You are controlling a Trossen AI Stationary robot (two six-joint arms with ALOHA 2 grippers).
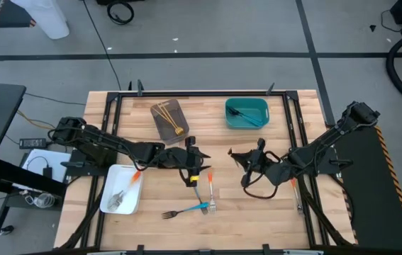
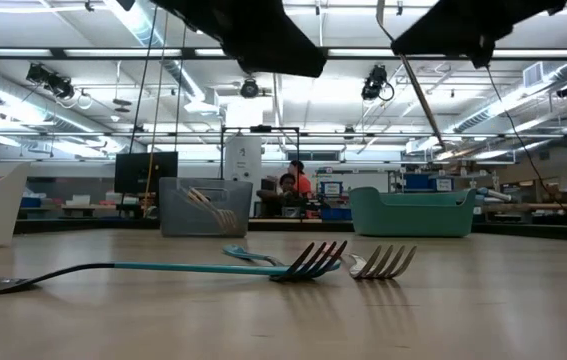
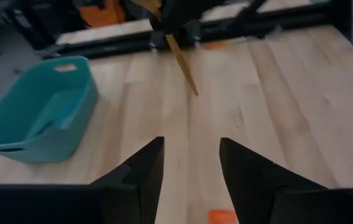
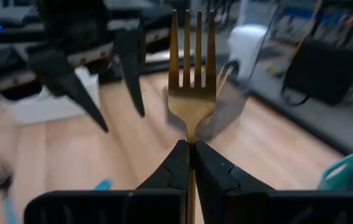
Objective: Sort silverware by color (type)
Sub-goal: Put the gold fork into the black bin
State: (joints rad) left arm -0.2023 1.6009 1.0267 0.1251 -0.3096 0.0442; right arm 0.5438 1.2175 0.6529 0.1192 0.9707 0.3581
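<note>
My right gripper [image 4: 192, 149] is shut on an all-gold fork [image 4: 192, 74] above the table's middle [image 1: 235, 156]. My left gripper [image 3: 192, 168] faces it from the left [image 1: 199, 157], open with nothing between its fingers. In the left wrist view a slim stretch of the gold fork [image 3: 182, 62] slants down from the right gripper. On the table near the front lie an orange-handled fork [image 1: 211, 193] and two blue-handled forks [image 1: 186, 210]. The low view shows a blue-handled fork [image 2: 193, 267] flat on the wood. My right gripper pinches the gold fork's neck [image 4: 192, 138], just behind the tines, between its two fingers. The fingers come nearly level from the table's right and cross the fork, which stands steeply. The tines stick up above the fingertips, and the fork is lifted clear of the table.
A grey tray [image 1: 170, 119] with gold forks and a teal tray [image 1: 247, 113] with blue forks stand at the back. A white tray [image 1: 121, 190] at the front left holds a silver fork, with its orange handle on the rim. People show in the room behind.
</note>
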